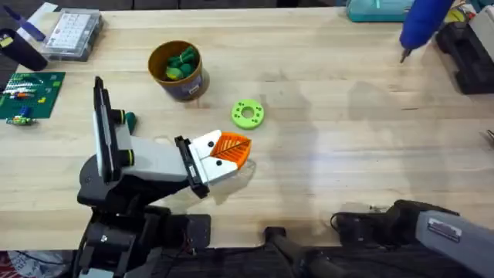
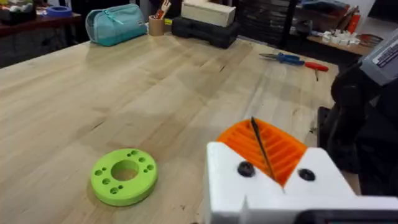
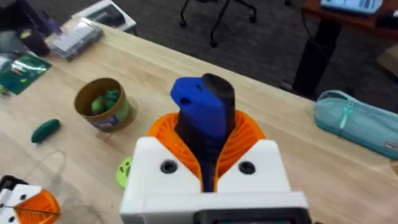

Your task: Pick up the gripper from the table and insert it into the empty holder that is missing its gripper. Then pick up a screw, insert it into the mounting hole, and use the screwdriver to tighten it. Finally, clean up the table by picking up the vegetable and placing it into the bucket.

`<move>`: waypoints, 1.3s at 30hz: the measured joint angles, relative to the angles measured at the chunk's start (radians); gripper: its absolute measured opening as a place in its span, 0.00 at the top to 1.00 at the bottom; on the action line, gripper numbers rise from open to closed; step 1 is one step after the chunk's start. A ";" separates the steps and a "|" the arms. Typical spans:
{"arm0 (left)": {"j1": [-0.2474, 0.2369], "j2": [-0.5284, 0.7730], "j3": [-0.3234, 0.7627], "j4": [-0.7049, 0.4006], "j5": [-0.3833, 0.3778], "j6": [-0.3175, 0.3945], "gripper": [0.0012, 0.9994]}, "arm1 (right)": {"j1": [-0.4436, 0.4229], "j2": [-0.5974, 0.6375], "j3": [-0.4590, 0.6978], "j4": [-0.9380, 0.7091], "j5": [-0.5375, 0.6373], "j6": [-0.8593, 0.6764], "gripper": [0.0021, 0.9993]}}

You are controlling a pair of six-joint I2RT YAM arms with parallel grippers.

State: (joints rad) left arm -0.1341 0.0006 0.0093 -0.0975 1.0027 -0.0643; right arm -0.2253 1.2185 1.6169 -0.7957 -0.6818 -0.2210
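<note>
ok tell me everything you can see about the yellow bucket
The bucket is a short round yellow cup, plastic-looking, with a dark band around its side. It stands upright on the wooden table, toward the far left, beyond the green ring and apart from it. Green toy pieces lie inside it. One dark-green vegetable lies on the table beside it, not touching. No gripper touches the bucket.

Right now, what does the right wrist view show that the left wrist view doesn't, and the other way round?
Right wrist alone: the right gripper shut on the blue screwdriver, the yellow bucket with green pieces inside, and the dark-green vegetable lying on the table beside it. Left wrist alone: pliers far across the table. Both show the left gripper shut, nothing between its orange pads, plus the lime-green ring and the teal pouch.
</note>
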 joint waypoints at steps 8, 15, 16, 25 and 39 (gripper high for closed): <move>0.000 0.000 0.000 0.000 0.000 0.000 0.98 | 0.000 -0.135 0.000 0.008 -0.051 0.041 0.94; 0.000 0.000 0.000 0.000 0.000 0.000 0.98 | 0.006 -0.172 0.005 0.080 -0.158 0.052 0.94; 0.000 0.000 0.000 0.000 0.000 0.000 0.98 | 0.014 -0.172 0.005 0.079 -0.166 0.056 0.94; 0.000 0.000 0.000 0.000 0.000 0.000 0.98 | 0.233 -0.170 -0.001 0.185 -0.120 0.093 0.95; 0.000 0.000 0.000 0.000 0.000 0.000 0.98 | 0.617 -0.176 -0.254 0.521 0.082 0.183 0.95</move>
State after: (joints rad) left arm -0.1341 0.0006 0.0093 -0.0975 1.0027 -0.0643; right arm 0.3915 1.0422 1.3629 -0.2750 -0.5996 -0.0382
